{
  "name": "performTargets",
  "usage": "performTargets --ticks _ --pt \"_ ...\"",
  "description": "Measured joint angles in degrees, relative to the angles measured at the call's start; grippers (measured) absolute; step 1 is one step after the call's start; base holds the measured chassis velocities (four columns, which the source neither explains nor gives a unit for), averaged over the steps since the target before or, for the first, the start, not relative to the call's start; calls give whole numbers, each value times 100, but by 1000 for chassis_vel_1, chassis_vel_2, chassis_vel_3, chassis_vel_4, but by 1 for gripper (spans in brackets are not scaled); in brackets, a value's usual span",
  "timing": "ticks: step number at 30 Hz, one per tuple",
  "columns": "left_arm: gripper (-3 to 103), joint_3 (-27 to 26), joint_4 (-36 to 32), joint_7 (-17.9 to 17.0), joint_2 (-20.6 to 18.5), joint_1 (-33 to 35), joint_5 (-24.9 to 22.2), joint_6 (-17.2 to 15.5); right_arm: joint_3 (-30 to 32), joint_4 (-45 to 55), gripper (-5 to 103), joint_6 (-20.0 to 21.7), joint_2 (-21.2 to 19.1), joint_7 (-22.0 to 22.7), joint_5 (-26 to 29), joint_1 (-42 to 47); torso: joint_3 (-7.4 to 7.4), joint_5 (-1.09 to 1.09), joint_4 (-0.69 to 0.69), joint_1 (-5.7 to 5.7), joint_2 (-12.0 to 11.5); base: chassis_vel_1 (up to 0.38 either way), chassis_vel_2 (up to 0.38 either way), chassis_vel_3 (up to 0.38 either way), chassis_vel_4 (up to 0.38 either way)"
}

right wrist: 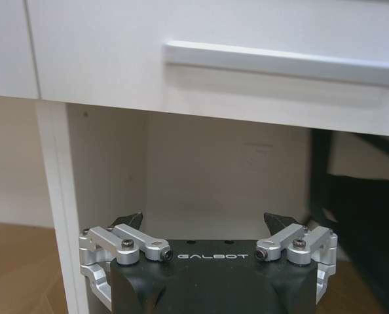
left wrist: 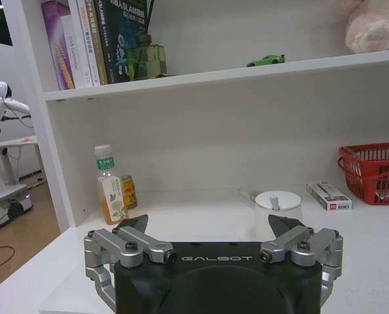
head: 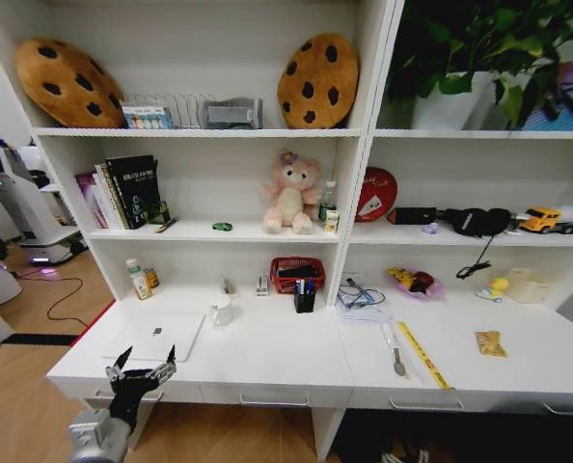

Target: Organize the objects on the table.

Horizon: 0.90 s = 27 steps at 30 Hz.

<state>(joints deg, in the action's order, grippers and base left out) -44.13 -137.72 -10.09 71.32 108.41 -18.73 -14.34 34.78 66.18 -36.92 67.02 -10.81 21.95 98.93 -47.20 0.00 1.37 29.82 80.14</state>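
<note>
Worktop (head: 267,352) has free room in the middle, between the laptop (head: 156,336) at its left end and the yellow ruler (head: 423,354) on the right. The left gripper (head: 144,369) hangs at the front edge, just before the laptop's near side, fingers (left wrist: 130,226) spread wide and holding nothing. The cup (left wrist: 277,208) stands beyond them, the bottle (left wrist: 109,193) near the shelf wall. The right gripper (right wrist: 207,226) is low under the drawer handle (right wrist: 279,62), also wide open and empty. The pens (head: 305,287) stand in a holder at the back.
</note>
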Motion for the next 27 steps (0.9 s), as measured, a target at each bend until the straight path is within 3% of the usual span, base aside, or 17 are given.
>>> performTargets --ticks 1,3,7,10,15,16,18,20,22,24,25,27 --pt "100 0 0 0 0 0 0 0 0 0 100 0 0 0 0 0 0 0 0 0 0 0 0 0 0" --pt "100 1 0 0 0 0 0 0 145 924 100 -30 -169 154 300 767 0 0 -3 0 0 0 0 0 0" --pt "100 0 0 -2 0 1 0 0 313 1993 100 21 -172 520 221 1426 0 0 -4 0 0 0 0 0 0" --pt "100 0 0 0 0 0 0 0 667 4075 100 628 -168 1075 66 2235 -1 -3 -5 0 0 0 0 0 0" --pt "100 0 0 0 0 0 0 1 795 4696 100 978 -169 1264 96 2355 -1 -1 -4 0 0 0 0 0 0" --pt "100 0 0 0 0 0 0 0 928 5168 100 1303 -165 1411 126 2375 -1 0 -5 0 0 0 0 0 0" --pt "100 0 0 0 0 0 0 1 977 5319 100 1416 -163 1460 138 2374 -1 -1 -5 0 0 0 0 0 0" --pt "100 0 0 -1 0 1 0 1 1144 5799 100 1870 -188 1663 250 2303 -1 -1 -5 1 -1 0 0 0 0" --pt "100 0 0 0 0 0 0 0 1199 5970 100 2049 -221 1746 335 2254 -2 0 -4 1 -1 0 0 0 0" --pt "100 0 0 0 0 0 0 1 1474 6635 100 2856 -523 2142 820 1841 -2 0 -6 2 -1 0 0 0 0" --pt "100 0 0 0 0 0 0 1 1474 6635 100 2856 -523 2142 820 1841 -2 0 -6 2 -1 0 0 0 0" --pt "100 0 0 0 0 0 0 0 1627 6960 100 3439 -799 2515 1221 1370 -2 0 -5 2 -2 0 0 0 0"
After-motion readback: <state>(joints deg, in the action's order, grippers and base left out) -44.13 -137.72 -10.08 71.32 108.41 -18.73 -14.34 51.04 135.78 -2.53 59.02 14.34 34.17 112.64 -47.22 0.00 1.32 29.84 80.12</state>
